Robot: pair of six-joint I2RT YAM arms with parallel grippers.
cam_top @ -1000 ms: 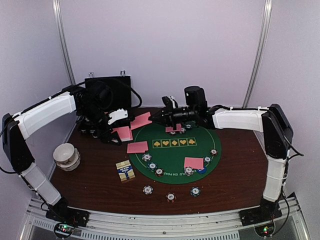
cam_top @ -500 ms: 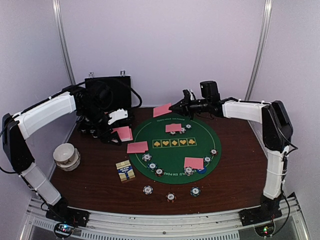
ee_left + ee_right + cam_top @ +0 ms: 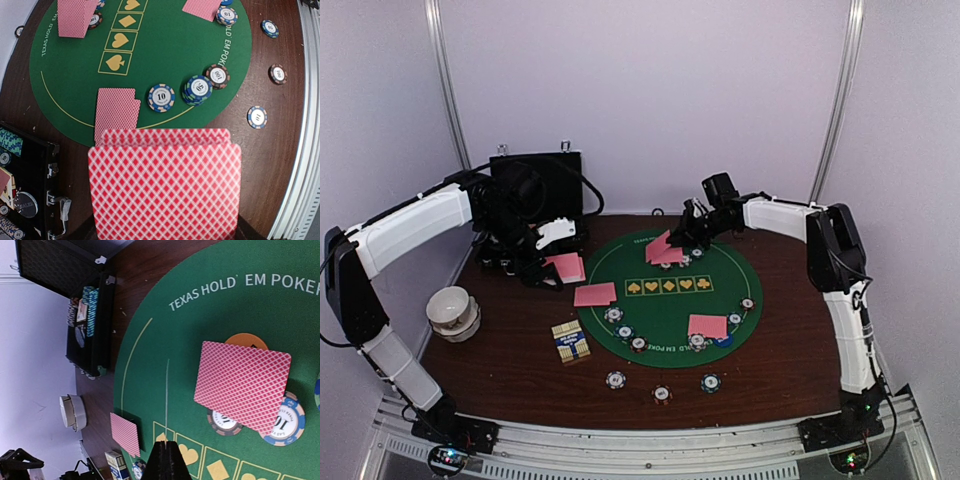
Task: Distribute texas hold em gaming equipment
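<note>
Left gripper [image 3: 552, 265] clamped on the deck of pink-backed cards [image 3: 165, 190]; right gripper [image 3: 167, 447] with fingers pressed together.
The deck sits centre left in the top view, backs up, its long axis running up and down the left wrist frame; further right, on the upper part of the green mat [image 3: 670, 312], two overlapped cards [image 3: 242, 385] lie face down over the orange button [image 3: 245, 339] and striped chips [image 3: 287, 422], long axis dipping slightly rightward in the right wrist frame.
</note>
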